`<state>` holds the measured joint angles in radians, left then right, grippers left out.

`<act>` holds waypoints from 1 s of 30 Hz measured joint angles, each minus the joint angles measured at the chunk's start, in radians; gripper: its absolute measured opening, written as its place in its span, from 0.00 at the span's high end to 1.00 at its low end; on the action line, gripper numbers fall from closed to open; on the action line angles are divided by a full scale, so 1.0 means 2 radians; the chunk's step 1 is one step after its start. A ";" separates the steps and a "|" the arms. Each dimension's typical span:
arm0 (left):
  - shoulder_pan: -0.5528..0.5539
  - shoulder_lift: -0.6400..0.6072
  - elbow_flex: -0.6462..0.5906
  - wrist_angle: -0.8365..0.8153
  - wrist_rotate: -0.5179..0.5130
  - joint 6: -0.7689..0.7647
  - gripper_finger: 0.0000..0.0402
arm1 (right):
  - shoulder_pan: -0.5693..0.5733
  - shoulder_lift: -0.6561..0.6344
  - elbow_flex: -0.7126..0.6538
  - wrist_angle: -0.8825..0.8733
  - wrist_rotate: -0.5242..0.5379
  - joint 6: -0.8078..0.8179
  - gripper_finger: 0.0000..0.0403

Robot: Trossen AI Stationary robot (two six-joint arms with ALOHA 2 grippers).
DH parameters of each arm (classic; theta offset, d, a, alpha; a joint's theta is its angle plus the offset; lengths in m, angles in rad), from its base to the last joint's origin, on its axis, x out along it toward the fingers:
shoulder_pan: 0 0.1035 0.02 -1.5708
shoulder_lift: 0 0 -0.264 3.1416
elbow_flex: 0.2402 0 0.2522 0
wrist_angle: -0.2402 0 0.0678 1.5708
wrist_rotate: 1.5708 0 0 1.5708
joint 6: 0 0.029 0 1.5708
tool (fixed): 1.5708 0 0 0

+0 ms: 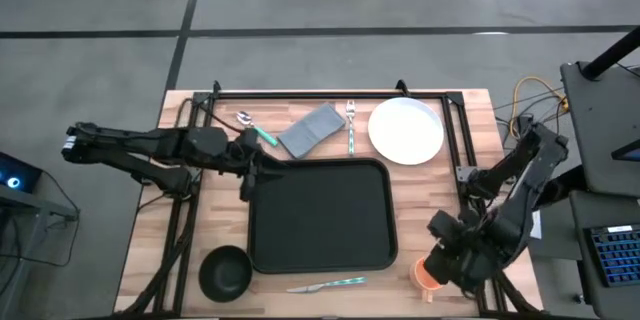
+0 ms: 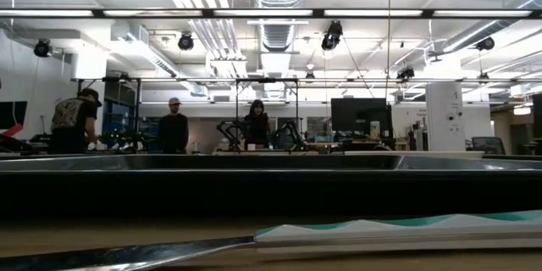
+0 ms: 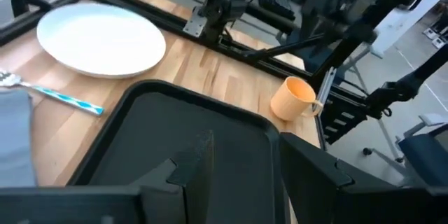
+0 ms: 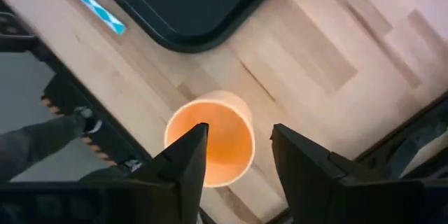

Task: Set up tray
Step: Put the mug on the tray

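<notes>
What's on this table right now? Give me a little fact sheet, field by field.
tray: tray, empty, mid-table
left pincer: left pincer open at the tray's rim
right pincer: right pincer open above the orange cup
plate: white plate beyond the tray
bowl: black bowl by the near-left corner
cutlery: knife, fork, spoon
cloth: grey napkin

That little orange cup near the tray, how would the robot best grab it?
By its rim, from straight above, I'd judge. The orange cup stands upright with its mouth open, and the right gripper hangs open right over it, one finger over the opening. The handle sticks out sideways and looks harder to catch.
</notes>
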<state>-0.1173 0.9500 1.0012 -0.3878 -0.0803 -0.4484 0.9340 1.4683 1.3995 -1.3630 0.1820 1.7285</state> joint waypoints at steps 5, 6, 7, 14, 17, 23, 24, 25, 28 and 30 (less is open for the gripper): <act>0.000 -0.029 0.000 0.001 0.000 0.001 0.65 | 0.027 0.024 0.002 0.006 0.012 0.050 0.60; 0.000 -0.032 0.000 0.001 0.000 0.001 0.65 | 0.033 0.025 0.002 0.006 0.021 0.065 0.60; 0.000 -0.034 0.000 0.001 0.000 0.001 0.65 | 0.041 0.026 0.001 0.007 0.029 0.082 0.60; 0.000 -0.028 0.000 0.002 0.000 0.009 0.65 | 0.072 0.052 -0.007 0.015 0.040 0.143 0.62; 0.000 -0.019 0.000 0.002 0.000 0.010 0.65 | 0.080 0.070 -0.009 0.033 0.040 0.155 0.64; 0.000 -0.008 0.000 0.002 0.005 0.010 0.65 | 0.098 0.102 -0.009 0.049 0.019 0.195 0.67; 0.000 -0.007 0.000 0.002 0.005 0.010 0.65 | 0.100 0.105 -0.010 0.047 0.015 0.206 0.67; 0.000 -0.006 0.000 0.002 0.005 0.010 0.65 | 0.104 0.108 -0.010 0.047 0.015 0.219 0.68; 0.000 -0.006 0.000 0.004 0.006 0.010 0.65 | 0.113 0.119 -0.010 0.047 0.013 0.245 0.68; 0.000 -0.006 0.000 0.006 0.006 0.010 0.65 | 0.113 0.123 -0.010 0.045 0.005 0.247 0.67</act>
<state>-0.1177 0.9378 1.0008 -0.3757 -0.0692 -0.4285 1.1603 1.7145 1.3800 -1.2727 0.1917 2.2217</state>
